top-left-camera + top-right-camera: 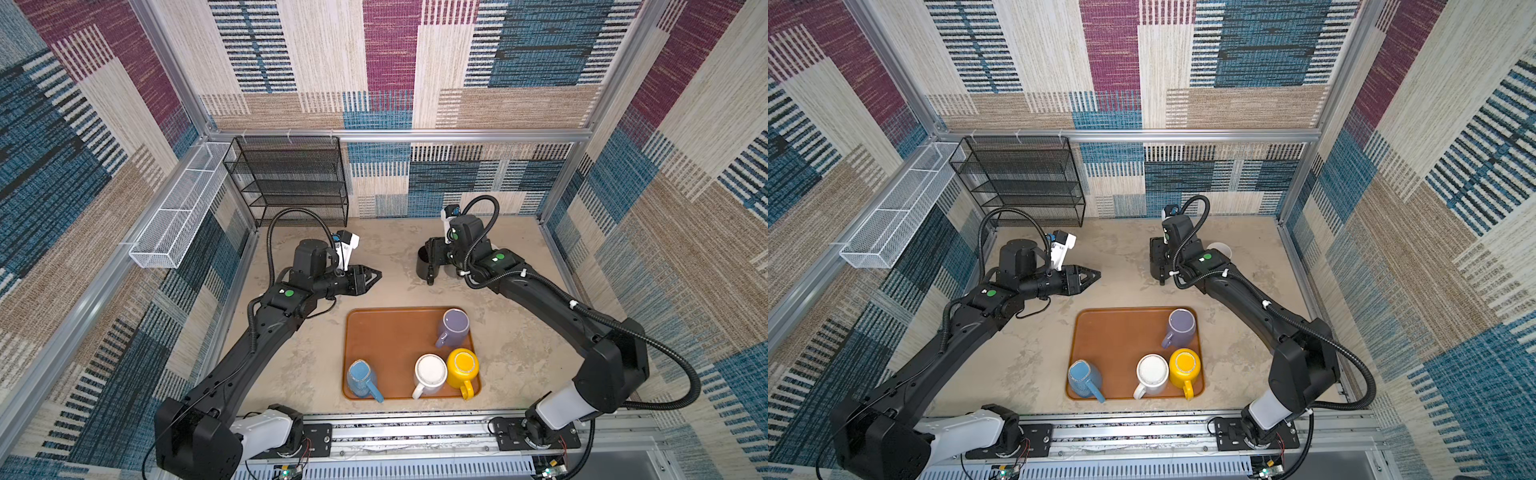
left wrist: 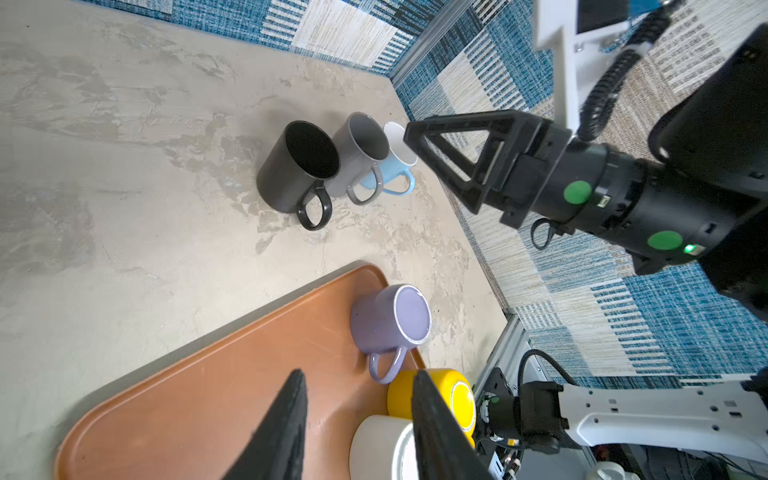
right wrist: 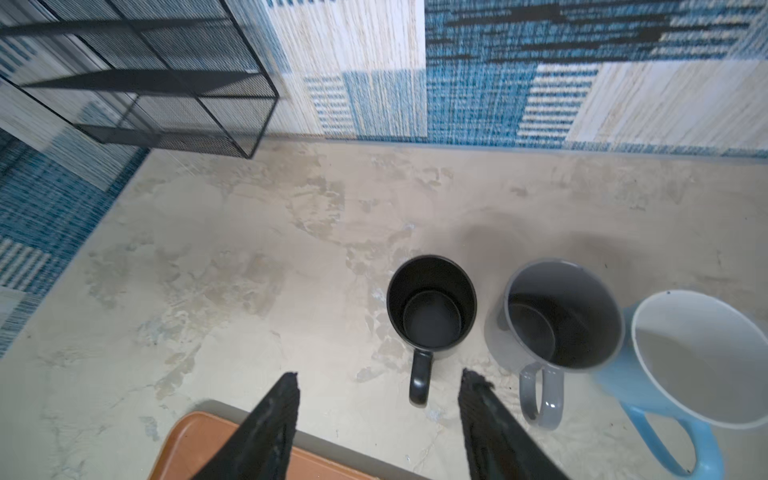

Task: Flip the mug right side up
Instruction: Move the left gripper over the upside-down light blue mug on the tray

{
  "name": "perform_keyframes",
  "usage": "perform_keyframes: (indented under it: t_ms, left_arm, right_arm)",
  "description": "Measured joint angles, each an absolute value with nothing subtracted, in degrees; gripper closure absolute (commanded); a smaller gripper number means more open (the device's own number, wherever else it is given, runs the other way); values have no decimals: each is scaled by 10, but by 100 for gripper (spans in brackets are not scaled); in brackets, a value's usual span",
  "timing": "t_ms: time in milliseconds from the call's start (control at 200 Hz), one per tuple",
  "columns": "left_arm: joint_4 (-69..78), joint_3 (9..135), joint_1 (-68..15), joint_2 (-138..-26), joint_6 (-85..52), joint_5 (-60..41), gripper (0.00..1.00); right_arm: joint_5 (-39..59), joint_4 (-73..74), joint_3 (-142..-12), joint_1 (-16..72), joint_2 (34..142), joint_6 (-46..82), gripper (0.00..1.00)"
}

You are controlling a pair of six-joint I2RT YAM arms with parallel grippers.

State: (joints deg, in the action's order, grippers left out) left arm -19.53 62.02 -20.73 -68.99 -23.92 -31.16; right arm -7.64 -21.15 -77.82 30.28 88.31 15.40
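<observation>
Several mugs stand upside down on the brown tray (image 1: 386, 336): purple (image 1: 453, 328), white (image 1: 430, 372), yellow (image 1: 462, 365) and blue (image 1: 360, 378). Behind the tray, a black mug (image 3: 432, 307), a grey mug (image 3: 561, 316) and a light blue mug (image 3: 698, 357) stand right side up in a row on the table. My right gripper (image 3: 380, 374) hangs open high above the black mug, holding nothing. My left gripper (image 2: 359, 374) is open and empty, hovering over the table beyond the tray's back left corner (image 1: 376, 276).
A black wire shelf (image 1: 291, 178) stands at the back left against the wall. A white wire basket (image 1: 183, 208) hangs on the left wall. The enclosure walls run close behind and to the right of the upright mugs.
</observation>
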Motion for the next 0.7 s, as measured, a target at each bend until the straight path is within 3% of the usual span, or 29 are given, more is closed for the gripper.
perform_keyframes:
  t_ms: [110,321,701]
  left_arm:
    - [-248,629,-208,-668,-228,-281,61]
    - [-353,615,-224,-599,-242,-212,61]
    - [-576,535,-349,-418,-482,-118,61]
  right_arm:
    - [-49,-199,-775,291,876,154,24]
    - [-22,-191,-772,284,875,154,21]
    - [2,-180,-767,281,890,162,17]
